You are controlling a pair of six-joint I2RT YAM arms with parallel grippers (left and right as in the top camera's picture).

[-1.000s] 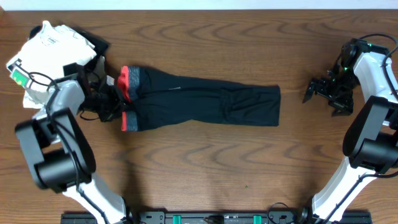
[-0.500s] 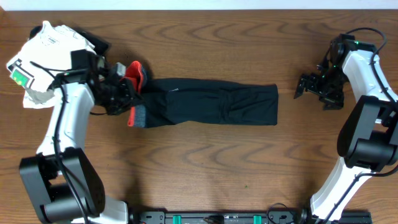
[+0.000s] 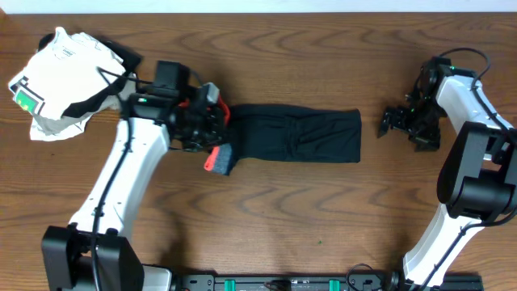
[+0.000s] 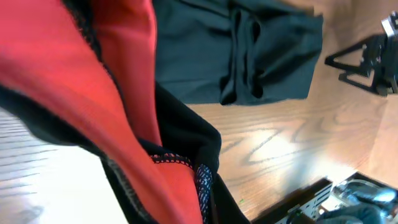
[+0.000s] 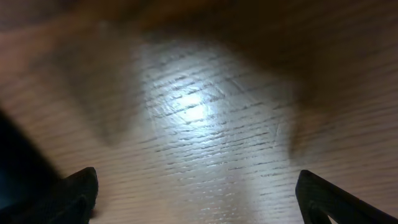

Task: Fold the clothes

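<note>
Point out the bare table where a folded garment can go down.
Bare table lies in front of the black shorts, between the two arms, and along the far edge beyond them. Crowded: the far left corner, with the white garment; the left gripper clamps the shorts left of the middle; the right gripper flanks the hem.

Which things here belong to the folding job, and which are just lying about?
Job: black garment, waistband end pinched in the left fingers; open right fingers near its other end.
Lying about: white garment with green tag, at far left.
</note>
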